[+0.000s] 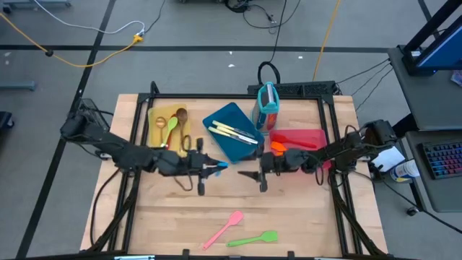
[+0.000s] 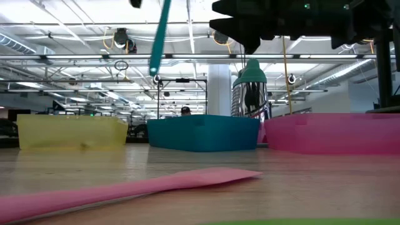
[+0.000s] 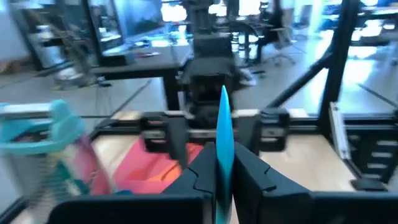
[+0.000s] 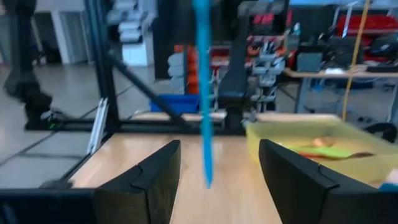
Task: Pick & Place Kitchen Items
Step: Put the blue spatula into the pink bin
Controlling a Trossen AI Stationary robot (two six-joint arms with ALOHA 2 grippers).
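Yellow tray (image 1: 156, 115), blue tray (image 1: 234, 133), red tray (image 1: 307, 137) (teal holder (image 1: 268, 105), seemingly upright).
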